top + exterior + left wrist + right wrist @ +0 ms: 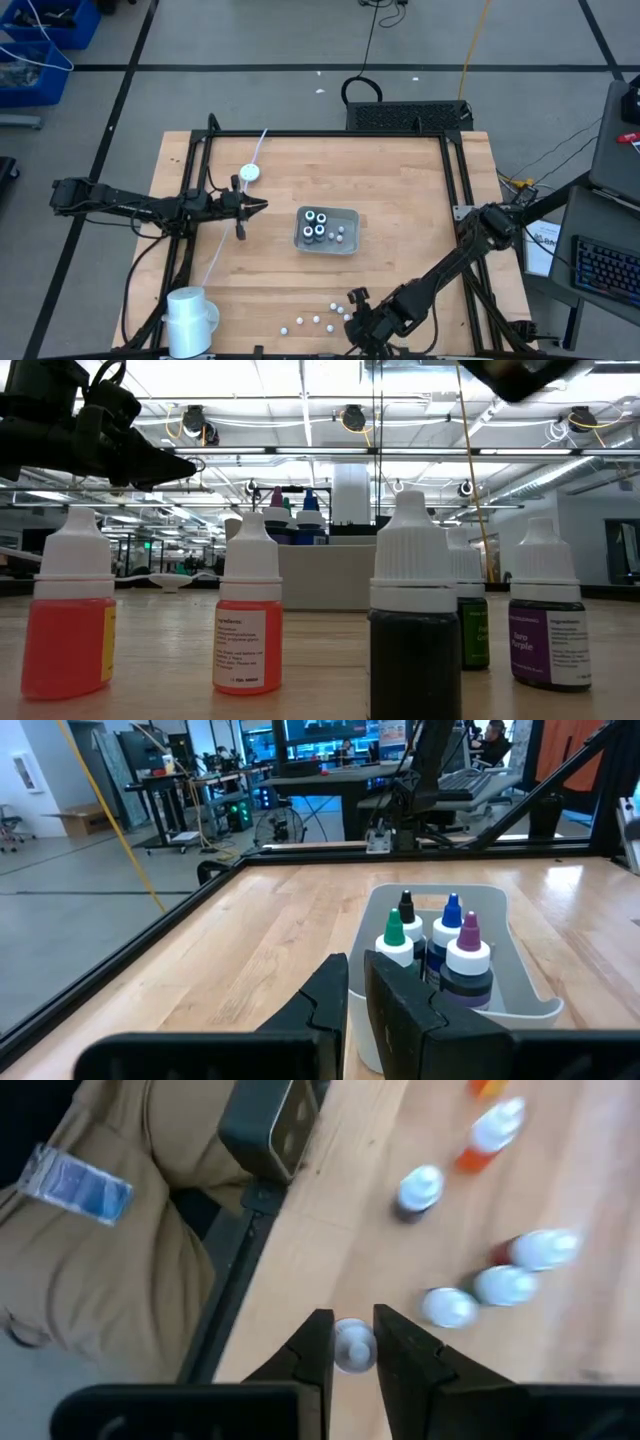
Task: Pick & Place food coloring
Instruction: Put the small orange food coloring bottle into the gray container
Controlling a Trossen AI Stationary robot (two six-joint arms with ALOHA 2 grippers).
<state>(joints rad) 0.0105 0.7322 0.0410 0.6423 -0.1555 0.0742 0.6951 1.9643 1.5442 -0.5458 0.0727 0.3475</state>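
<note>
Right gripper (pixel 352 1345) clamping a white-capped food coloring bottle (pixel 352 1348) at the table's (pixel 400 200) near edge; left gripper (pixel 356 988) hovering nearly closed, empty, beside the grey tray (pixel 520 982)

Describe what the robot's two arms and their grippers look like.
Both arms are dark, slender, jointed metal links. The left gripper tapers to a narrow point. Each gripper carries two flat, matte black angular fingers on a broad black crossbar; the right gripper looks alike. No markings show.
</note>
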